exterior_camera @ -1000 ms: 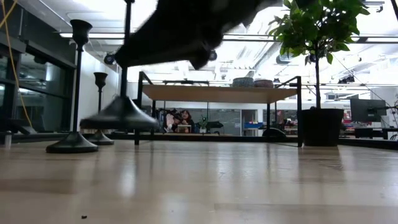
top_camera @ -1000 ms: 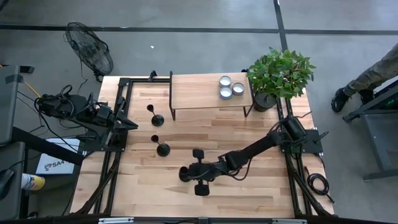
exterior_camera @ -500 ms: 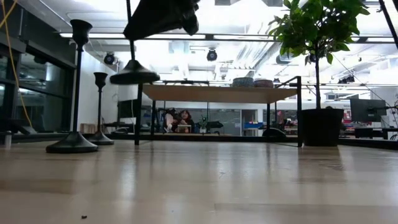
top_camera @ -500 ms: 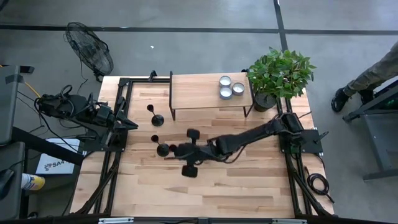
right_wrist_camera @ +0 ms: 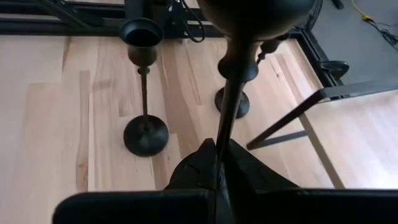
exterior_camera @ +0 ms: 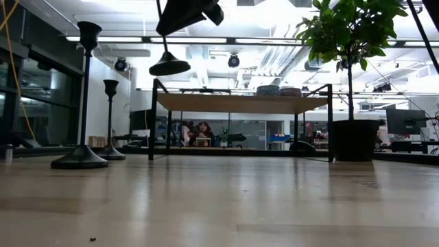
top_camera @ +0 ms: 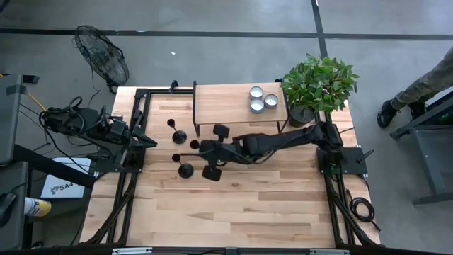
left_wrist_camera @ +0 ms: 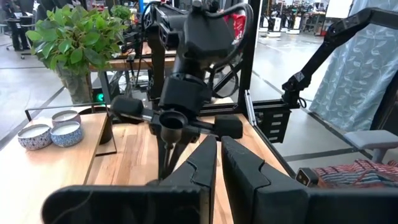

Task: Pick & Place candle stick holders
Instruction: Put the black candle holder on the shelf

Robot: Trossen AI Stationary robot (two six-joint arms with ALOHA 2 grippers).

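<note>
Black and slender, the carried candle stick holder [right_wrist_camera: 231,93] is showing a thin stem, a round domed base and a small cup top. The right tool [right_wrist_camera: 216,163] is clenching its stem and holding it in the air above the wooden table [top_camera: 233,205], near the front edge of the small raised shelf [top_camera: 237,106]; in the low view its base [exterior_camera: 169,67] is hanging well clear of the tabletop. Two more holders are standing upright on the table nearby: the taller candle stick holder [top_camera: 185,168] and the farther candle stick holder [top_camera: 180,136]. Three tin candles [top_camera: 261,100] are sitting on the shelf beside a potted plant [top_camera: 320,83]. The left tool [left_wrist_camera: 217,165] is waiting at the table's left edge, its fingers pressed nearly together and holding nothing.
</note>
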